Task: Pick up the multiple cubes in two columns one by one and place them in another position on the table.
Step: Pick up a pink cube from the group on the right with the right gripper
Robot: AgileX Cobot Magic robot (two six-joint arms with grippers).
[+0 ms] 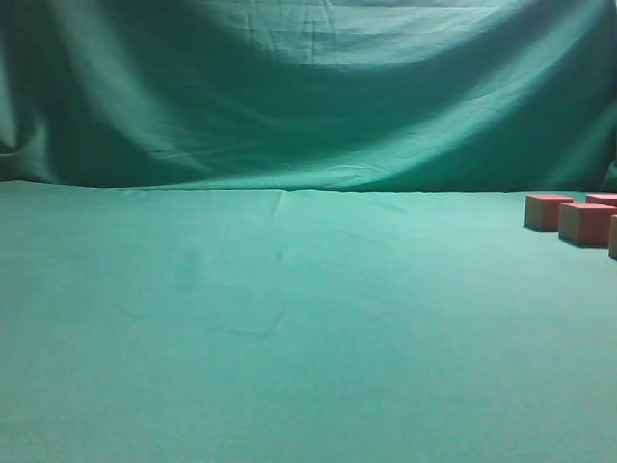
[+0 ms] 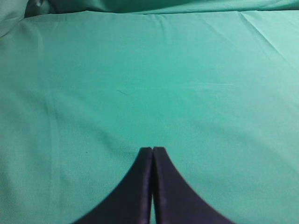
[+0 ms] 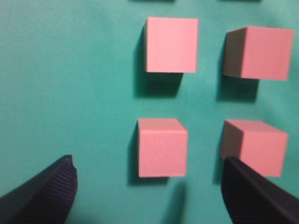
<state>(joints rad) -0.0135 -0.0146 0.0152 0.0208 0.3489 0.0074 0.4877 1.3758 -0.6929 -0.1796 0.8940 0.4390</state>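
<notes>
Green-cloth bench (image 1: 289, 338), faint creases; pink cubes (image 3: 162, 147) sit directly on it in two columns, spaced apart, at its right edge.

Left gripper (image 2: 153, 150): two fingers (image 2: 135, 186) in matte black, each a smooth, curved blade that widens toward the base and narrows to a blunt tip. No screws, cables or markings are visible.

Right gripper (image 3: 149, 186): two black fingers (image 3: 46, 193), rounded at the tip. The left finger carries fine parallel ribbing; the other appears similar, though blur obscures it.
</notes>
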